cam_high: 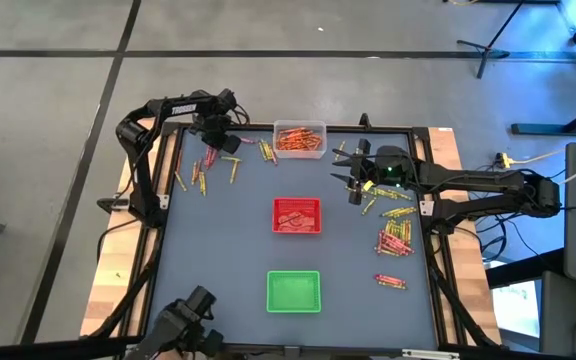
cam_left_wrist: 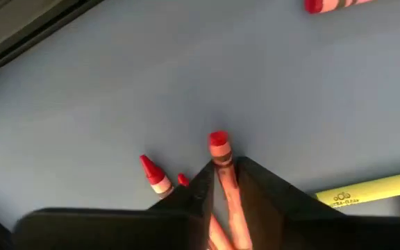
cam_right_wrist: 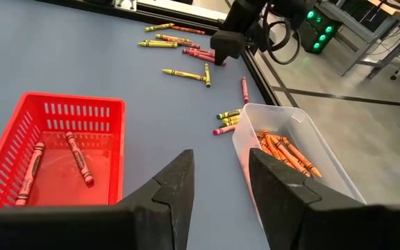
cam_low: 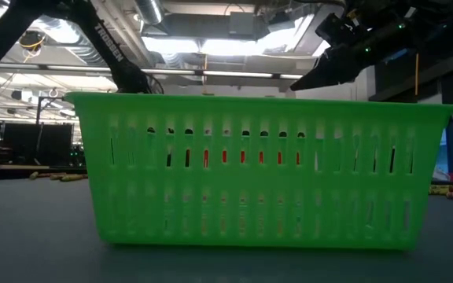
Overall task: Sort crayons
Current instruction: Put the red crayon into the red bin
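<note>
Even, cool overhead light falls on the table (cam_high: 218, 250) in the high view, with soft shadows only. In the low view, bright ceiling lights glare across the upper frame, silhouetting the arms. The close left wrist picture is soft, its foreground blurred.

trays: 3 – red (cam_high: 297, 215), green (cam_high: 294, 291), clear (cam_high: 299, 139) | arms: 2 | grippers: 2 – left (cam_high: 211, 143), right (cam_high: 351, 183) | red tray: 2 red crayons (cam_right_wrist: 80, 158) | clear tray: orange crayons (cam_right_wrist: 287, 152), a bundle, can't count | loose crayons on table (cam_high: 396, 237): dozens, red/yellow mix, exact count unclear
</note>
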Robot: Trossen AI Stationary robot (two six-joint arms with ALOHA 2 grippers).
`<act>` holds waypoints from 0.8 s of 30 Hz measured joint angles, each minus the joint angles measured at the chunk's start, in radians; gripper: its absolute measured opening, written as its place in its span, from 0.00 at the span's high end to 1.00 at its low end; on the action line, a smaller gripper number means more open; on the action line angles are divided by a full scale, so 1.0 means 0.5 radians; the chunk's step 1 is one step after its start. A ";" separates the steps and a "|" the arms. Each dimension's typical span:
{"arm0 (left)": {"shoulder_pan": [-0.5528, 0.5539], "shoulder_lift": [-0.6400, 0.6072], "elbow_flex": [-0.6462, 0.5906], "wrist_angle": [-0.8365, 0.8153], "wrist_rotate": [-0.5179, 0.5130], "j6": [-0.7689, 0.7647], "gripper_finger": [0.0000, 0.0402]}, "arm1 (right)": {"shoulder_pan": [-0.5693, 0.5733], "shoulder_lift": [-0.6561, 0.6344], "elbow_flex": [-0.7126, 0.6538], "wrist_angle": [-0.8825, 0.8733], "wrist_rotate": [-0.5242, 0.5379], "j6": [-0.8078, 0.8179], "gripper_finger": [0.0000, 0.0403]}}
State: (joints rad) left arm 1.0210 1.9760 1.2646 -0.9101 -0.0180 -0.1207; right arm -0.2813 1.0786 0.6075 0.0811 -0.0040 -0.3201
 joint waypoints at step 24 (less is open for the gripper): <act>-0.512 -0.550 0.113 -0.060 -0.147 0.156 0.96 | -0.001 0.000 0.000 0.001 -0.016 0.000 0.66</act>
State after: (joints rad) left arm 0.7649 1.7010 1.3212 -0.9400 -0.0917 -0.0427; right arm -0.2817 1.0786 0.6075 0.0814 -0.0120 -0.3202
